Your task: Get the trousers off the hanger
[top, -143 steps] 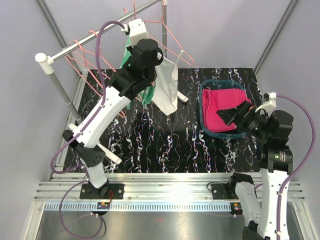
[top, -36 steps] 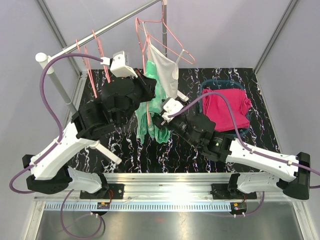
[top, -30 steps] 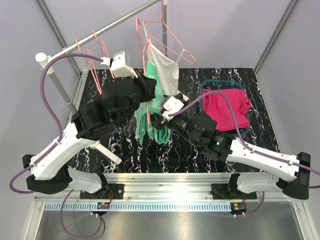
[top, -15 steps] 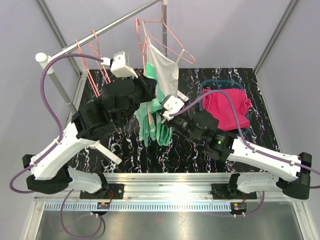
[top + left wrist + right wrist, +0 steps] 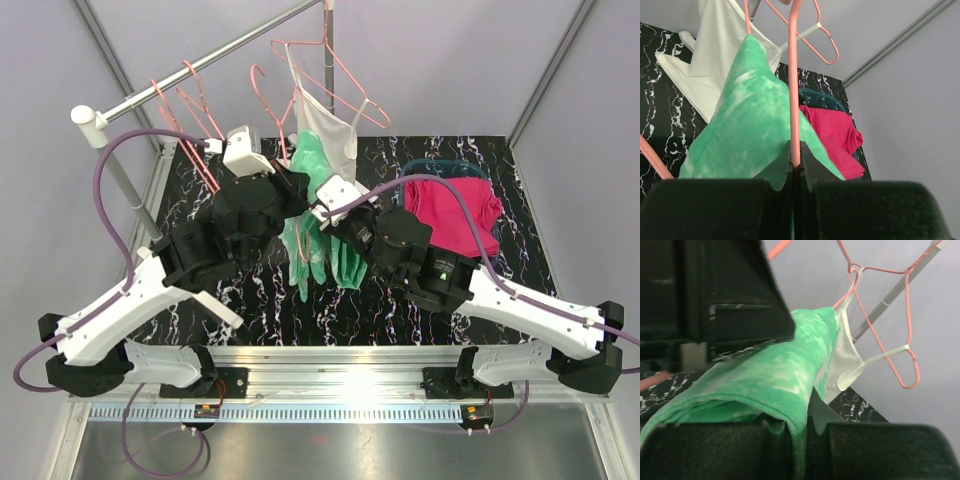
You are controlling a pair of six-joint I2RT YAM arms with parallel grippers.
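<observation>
Left hand (image 5: 795, 155) is clenched on the pink hanger (image 5: 792, 75), with the green trousers (image 5: 750, 130) draped over it. Right hand (image 5: 808, 412), just right of the hanger, pinches that cloth. Risk: a sideways pull snags the fabric on the hanger, or wrenches the wire from the left grip.

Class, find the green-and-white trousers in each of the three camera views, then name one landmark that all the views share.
Top external: the green-and-white trousers hang at picture centre.
Left wrist: lower left and centre, in the foreground, draped against the pink hanger.
Right wrist: centre to lower left, running down into the foreground.
Shared landmark: the white tank top, just beyond the trousers in every view.
</observation>
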